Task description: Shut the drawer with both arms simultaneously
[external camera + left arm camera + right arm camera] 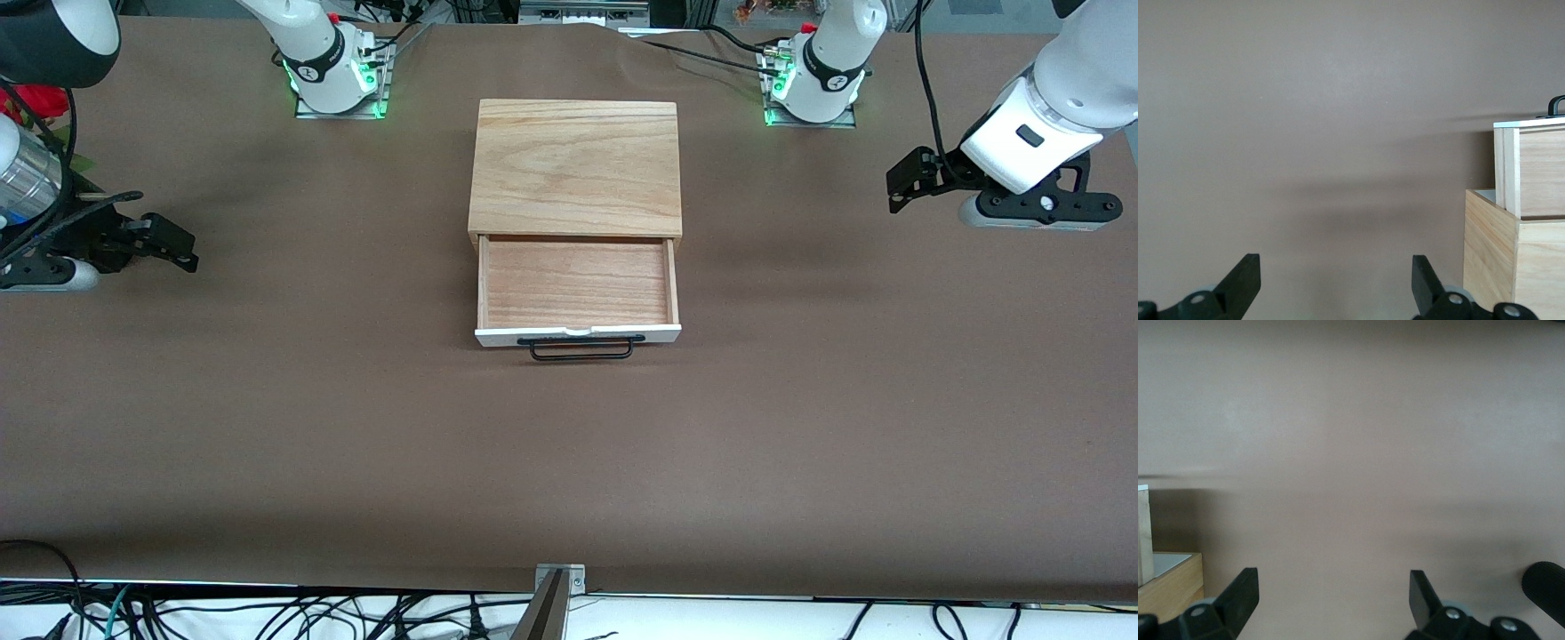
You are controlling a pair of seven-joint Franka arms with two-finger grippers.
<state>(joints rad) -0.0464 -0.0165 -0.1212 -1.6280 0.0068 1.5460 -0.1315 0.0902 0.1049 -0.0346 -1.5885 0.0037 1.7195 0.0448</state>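
Currently both our grippers are spread wide, empty: left gripper, right gripper, each well out to the side of the pulled-out drawer. Uneven contact on its front panel could skew and jam it.

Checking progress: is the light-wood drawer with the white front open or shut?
Open: the drawer sticks out of its wooden box, empty floor showing.

There was one drawer with one black handle, one wooden box, two arms, and two end effectors: left, right, on one table.
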